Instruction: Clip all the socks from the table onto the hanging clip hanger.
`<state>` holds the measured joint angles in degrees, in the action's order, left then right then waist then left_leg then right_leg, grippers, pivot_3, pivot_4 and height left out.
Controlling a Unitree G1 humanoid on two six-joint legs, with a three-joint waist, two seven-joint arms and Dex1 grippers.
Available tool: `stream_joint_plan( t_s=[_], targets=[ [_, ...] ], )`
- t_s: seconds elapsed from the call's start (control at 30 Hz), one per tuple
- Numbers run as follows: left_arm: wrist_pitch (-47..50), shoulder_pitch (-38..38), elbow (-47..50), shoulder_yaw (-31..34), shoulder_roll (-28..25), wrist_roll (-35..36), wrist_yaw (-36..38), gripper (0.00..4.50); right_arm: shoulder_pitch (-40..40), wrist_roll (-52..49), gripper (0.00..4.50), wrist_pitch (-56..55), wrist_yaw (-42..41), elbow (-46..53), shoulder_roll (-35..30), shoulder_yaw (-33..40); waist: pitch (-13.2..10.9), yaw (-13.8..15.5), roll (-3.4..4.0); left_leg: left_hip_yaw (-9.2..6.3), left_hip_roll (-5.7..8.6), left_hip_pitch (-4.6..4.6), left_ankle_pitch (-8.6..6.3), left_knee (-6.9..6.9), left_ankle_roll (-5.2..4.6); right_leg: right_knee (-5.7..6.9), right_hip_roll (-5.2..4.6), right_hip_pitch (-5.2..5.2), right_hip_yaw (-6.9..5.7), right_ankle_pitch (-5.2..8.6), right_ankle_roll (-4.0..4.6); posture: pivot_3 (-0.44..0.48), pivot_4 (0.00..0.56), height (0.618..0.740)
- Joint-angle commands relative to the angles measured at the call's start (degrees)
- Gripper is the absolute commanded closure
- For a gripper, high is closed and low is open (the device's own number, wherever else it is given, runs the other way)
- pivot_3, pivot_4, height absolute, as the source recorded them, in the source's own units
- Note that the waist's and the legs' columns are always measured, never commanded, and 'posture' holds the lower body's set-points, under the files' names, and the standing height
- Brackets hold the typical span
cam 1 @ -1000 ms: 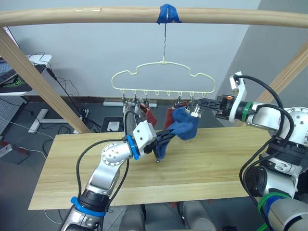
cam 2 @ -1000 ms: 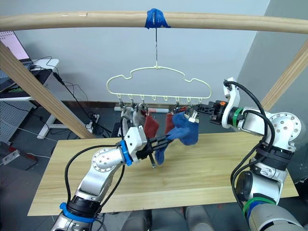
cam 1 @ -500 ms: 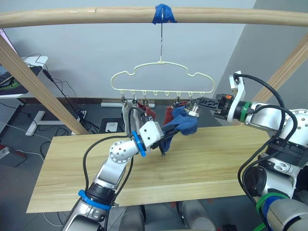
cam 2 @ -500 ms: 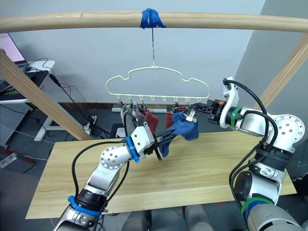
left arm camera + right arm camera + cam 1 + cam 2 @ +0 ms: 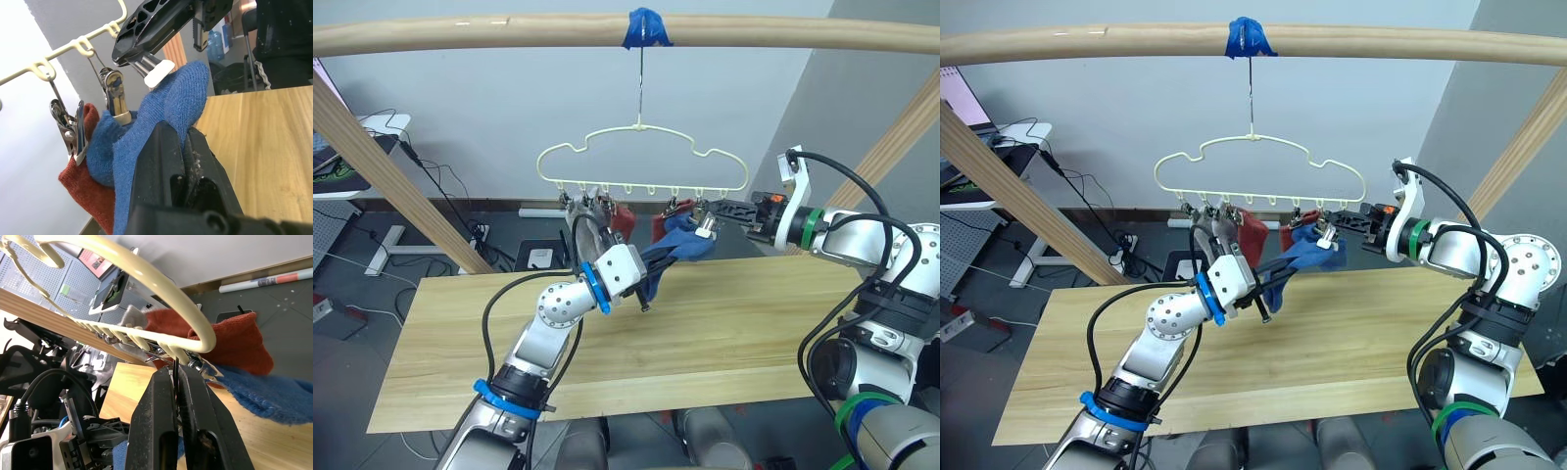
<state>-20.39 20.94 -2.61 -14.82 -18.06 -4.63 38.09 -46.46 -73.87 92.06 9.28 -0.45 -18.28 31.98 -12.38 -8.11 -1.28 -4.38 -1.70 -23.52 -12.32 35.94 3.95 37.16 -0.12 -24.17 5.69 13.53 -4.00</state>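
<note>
Gripping blue sock [image 5: 683,249] | left end effector [image 5: 649,269] | right end effector [image 5: 709,219] pinching clip [image 5: 115,96]

Silver-grey metal arms are showing rounded joints, with black cables looping alongside them. Blue rings are banding the left arm [image 5: 558,308] and green rings the right arm [image 5: 862,240], each wearing a white wrist block and black fingers.

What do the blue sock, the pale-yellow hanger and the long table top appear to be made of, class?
Blue sock: soft knit fabric, judging by its ribbed, fuzzy weave.
Pale-yellow cloud-shaped hanger: thin, smooth rod, probably coated wire or plastic; the look leaves that open. Its small grey clips shine like metal.
Long table top: light wood planks, with visible grain and seams, matte finish.
</note>
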Motion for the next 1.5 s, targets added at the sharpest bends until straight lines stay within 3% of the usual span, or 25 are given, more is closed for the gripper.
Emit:
stream_joint_plan(
  t_s=[0.03,0.5,0.6,0.93,0.97,1.03,1.17,1.33,1.5],
  targets=[
    [-1.4,0.9,1.2,-0.2,0.3,0.0,-0.8,4.48,-0.6,-3.3,4.50,0.3,0.7,0.2,-0.6,0.7,0.0,0.0,0.00,0.00,0.00,0.00,0.00,0.00,0.00,0.00,0.00,0.00,0.00,0.00,0.00,-0.155,0.191,0.740],
    [-1.4,1.3,1.1,-0.6,0.7,0.0,-0.7,4.48,0.1,-8.5,4.50,-2.3,3.9,-1.0,-1.3,-1.6,0.0,0.0,0.00,0.00,0.00,-0.01,0.00,0.00,0.00,0.00,0.00,-0.01,0.00,0.00,0.00,-0.152,0.192,0.740],
    [-1.2,1.4,0.7,-0.7,0.7,0.0,-0.9,4.50,0.6,-10.4,3.76,-3.4,4.7,-1.1,-2.0,-2.8,0.0,0.0,0.00,0.00,0.00,-0.02,0.00,0.00,0.00,0.00,0.00,-0.01,0.00,0.00,0.00,-0.151,0.189,0.740],
    [-1.6,2.0,0.2,-1.6,1.3,0.4,-0.2,4.50,5.0,-16.9,0.28,-9.8,8.2,1.5,-7.9,-6.0,0.0,0.0,0.01,-0.01,0.00,-0.07,0.00,0.01,-0.01,-0.05,0.00,-0.01,-0.01,0.00,0.00,-0.176,0.182,0.740],
    [-1.8,1.7,0.3,-1.3,0.9,0.8,0.1,4.50,5.4,-17.7,0.02,-10.8,9.0,2.1,-7.9,-6.9,0.0,0.0,0.01,-0.01,0.00,-0.07,0.00,0.01,-0.01,-0.06,0.00,-0.01,0.00,0.00,-0.01,-0.192,0.182,0.740],
    [-0.2,2.2,-0.8,-1.5,1.2,1.6,0.9,4.50,8.7,-9.1,0.02,-12.8,1.2,10.1,-14.6,-9.4,0.0,-0.1,0.11,0.00,0.00,-0.08,0.00,0.01,-0.01,-0.06,0.00,-0.02,0.00,0.00,-0.01,-0.192,0.182,0.740],
    [4.1,2.3,-2.5,-1.4,1.4,3.8,3.2,3.49,22.5,8.2,0.00,-26.4,-15.9,26.8,-25.5,-15.0,0.0,0.2,0.18,-0.03,-0.01,-0.22,0.00,0.02,-0.01,-0.16,-0.03,-0.08,-0.15,0.07,-0.08,-0.202,0.183,0.740],
    [9.3,0.5,-0.6,0.8,-1.0,7.4,5.8,2.07,32.6,26.3,0.00,-43.5,-23.8,31.8,-26.6,-22.2,0.0,-1.1,0.18,0.15,-0.02,-0.13,-0.01,0.04,-0.01,-0.06,-0.02,-0.10,0.03,0.07,-0.14,-0.187,0.180,0.740],
    [14.0,-3.2,2.7,3.7,-6.5,9.6,7.5,0.73,37.0,37.0,0.00,-53.7,-26.9,30.9,-24.0,-26.1,0.0,-1.5,0.18,0.15,-0.04,0.11,0.00,0.04,-0.01,0.04,-0.01,0.01,0.06,0.04,-0.15,-0.163,0.177,0.740]
  ],
)
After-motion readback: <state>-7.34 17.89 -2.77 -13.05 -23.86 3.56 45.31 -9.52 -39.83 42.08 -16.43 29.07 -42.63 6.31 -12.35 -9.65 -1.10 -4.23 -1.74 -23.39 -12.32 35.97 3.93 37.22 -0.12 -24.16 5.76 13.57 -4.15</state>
